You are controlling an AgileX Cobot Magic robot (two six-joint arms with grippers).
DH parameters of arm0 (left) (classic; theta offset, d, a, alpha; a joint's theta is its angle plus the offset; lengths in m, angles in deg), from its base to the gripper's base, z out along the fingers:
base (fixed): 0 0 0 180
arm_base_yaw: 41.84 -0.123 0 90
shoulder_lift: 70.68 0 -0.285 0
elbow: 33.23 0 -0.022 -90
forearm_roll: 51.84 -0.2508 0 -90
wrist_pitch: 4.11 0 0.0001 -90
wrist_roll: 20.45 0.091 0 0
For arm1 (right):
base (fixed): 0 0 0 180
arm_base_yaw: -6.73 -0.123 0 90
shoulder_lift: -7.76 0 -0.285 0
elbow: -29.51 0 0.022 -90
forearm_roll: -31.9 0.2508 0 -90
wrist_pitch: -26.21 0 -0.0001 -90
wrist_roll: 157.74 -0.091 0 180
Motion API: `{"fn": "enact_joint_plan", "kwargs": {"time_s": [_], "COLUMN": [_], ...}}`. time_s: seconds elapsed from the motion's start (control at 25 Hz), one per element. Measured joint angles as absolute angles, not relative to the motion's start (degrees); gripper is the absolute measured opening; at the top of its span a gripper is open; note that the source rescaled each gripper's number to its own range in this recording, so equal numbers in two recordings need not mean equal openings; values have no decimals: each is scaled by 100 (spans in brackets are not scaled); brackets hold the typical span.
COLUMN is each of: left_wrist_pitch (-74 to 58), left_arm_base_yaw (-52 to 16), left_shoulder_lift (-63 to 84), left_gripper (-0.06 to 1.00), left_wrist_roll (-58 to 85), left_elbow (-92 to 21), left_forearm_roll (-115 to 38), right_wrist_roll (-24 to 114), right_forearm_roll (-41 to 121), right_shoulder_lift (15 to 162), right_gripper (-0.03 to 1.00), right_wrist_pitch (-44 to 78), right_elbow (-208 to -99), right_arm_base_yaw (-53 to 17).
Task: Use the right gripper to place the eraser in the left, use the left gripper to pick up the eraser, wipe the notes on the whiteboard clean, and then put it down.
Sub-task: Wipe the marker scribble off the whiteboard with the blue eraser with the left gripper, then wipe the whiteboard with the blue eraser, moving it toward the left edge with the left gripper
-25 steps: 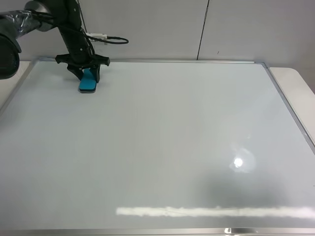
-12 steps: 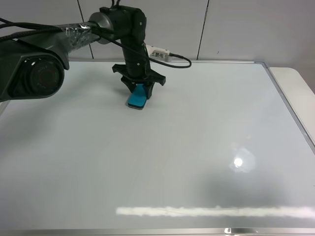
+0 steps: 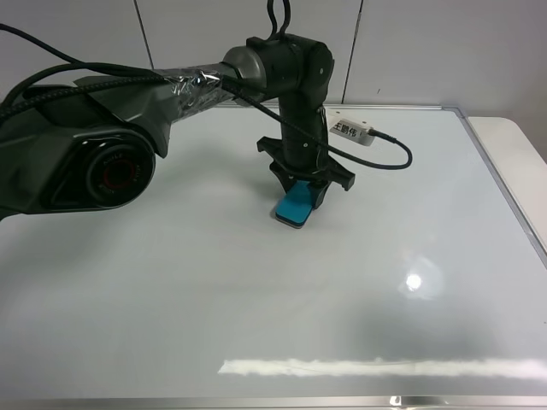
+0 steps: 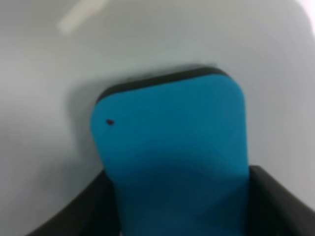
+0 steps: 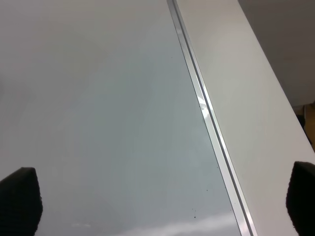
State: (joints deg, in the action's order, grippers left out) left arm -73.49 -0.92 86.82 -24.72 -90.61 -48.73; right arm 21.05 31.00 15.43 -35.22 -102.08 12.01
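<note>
Eraser (image 3: 294, 206) sits clamped in the left gripper (image 3: 299, 195) jaws, felt edge down on the whiteboard (image 3: 256, 282), long axis slanting toward the near-left; right gripper (image 5: 157, 196) jaws spread, empty.

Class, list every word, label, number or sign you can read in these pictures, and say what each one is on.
White tag on the left arm's cable: black Chinese characters, too small to read with certainty.
Eraser: no lettering visible; only a tiny dark speck shows on it in the left wrist view.
Whiteboard: no writing visible.
Right wrist view: no text.
</note>
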Motion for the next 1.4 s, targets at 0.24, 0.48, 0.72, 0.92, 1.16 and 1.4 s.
{"fn": "enact_joint_plan", "kwargs": {"time_s": [0.24, 0.48, 0.72, 0.92, 1.16, 1.4], "left_wrist_pitch": [-7360, -7360, -7340, -7345, -6527, -5925], "left_arm_base_yaw": [-235, -745, -1312, -1617, -2074, -2629], "left_shoulder_lift": [8450, 7594, 6678, 5958, 4486, 3418], "left_gripper": [1, 1, 1, 1, 1, 1], "left_wrist_roll": [-2472, -2594, -2734, -2750, -2750, -2750], "left_elbow": [-9015, -9015, -8051, -6810, -4167, -2416], "left_forearm_roll": [-4875, -4964, -5098, -5104, -5109, -5091], "right_wrist_roll": [2105, 2105, 2105, 2105, 2105, 2105], "right_forearm_roll": [3100, 3100, 3100, 3100, 3100, 3100], "right_shoulder_lift": [1543, 1543, 1543, 1543, 1543, 1543], "right_gripper": [100, 100, 100, 100, 100, 100], "right_wrist_pitch": [-3522, -3522, -3522, -3522, -3522, -3522], "right_elbow": [-10208, -10208, -10208, -10208, -10208, -10208], "right_arm_base_yaw": [1201, 1201, 1201, 1201, 1201, 1201]}}
